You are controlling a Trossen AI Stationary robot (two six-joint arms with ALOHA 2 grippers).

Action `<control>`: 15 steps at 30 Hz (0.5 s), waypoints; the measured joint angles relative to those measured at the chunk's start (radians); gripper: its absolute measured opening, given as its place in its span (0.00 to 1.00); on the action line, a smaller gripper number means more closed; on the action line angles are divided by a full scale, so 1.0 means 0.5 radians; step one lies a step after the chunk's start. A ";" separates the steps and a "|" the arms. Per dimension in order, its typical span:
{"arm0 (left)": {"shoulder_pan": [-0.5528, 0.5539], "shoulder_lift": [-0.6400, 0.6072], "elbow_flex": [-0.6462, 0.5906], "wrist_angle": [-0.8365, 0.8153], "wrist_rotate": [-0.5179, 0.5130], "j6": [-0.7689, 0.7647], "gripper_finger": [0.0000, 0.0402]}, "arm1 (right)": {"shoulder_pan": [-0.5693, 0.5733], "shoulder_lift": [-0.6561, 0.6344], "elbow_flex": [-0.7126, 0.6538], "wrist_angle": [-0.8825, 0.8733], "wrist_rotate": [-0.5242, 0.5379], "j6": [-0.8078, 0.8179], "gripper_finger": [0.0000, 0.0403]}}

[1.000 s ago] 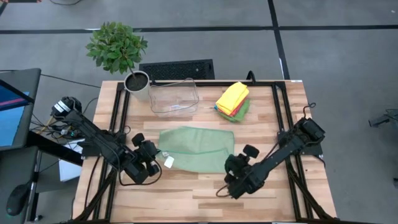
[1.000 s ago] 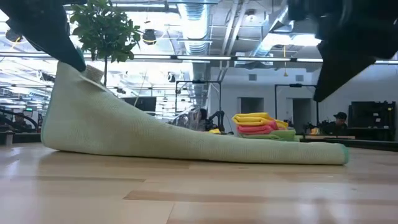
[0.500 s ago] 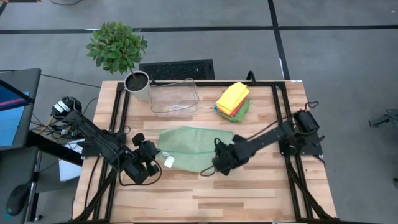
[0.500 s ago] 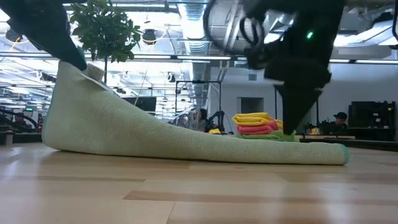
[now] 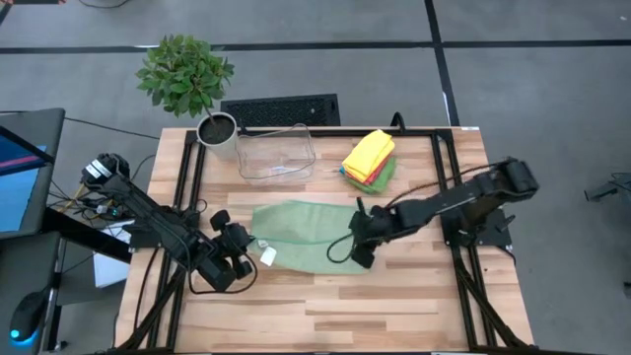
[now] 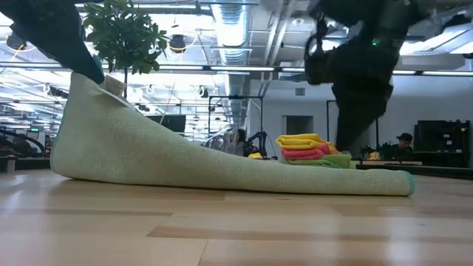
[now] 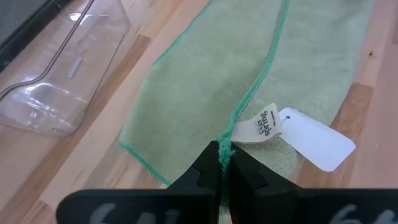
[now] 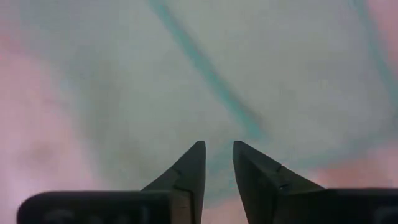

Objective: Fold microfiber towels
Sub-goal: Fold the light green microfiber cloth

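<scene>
A pale sage green towel lies in the middle of the table, with a small white tag near its lifted left end. My left gripper is shut on that end. The towel's right part rests flat on the wood. My right gripper points steeply down just above the towel's right end, open by a narrow gap and touching nothing. A stack of folded yellow, pink and green towels sits at the far right. My left gripper pinches the towel's green-stitched edge right beside the tag, between its two fingers. It comes slanting down from the table's near left. That end is lifted off the wood, and the cloth slopes down from it to the table. One layer or several, I cannot tell.
A clear plastic bin stands at the far edge, with a potted plant at the far left corner. A loose white card hangs by the tag. Bare wood lies along the near edge.
My right gripper has swung from the table's near right toward the far edge and over the towel's right end, tipping to point more steeply down. The towel has stayed as it was.
</scene>
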 joint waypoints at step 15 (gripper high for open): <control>0.004 0.000 0.000 0.007 -0.072 0.056 0.00 | -0.095 -0.403 -0.386 0.323 -0.150 0.045 0.12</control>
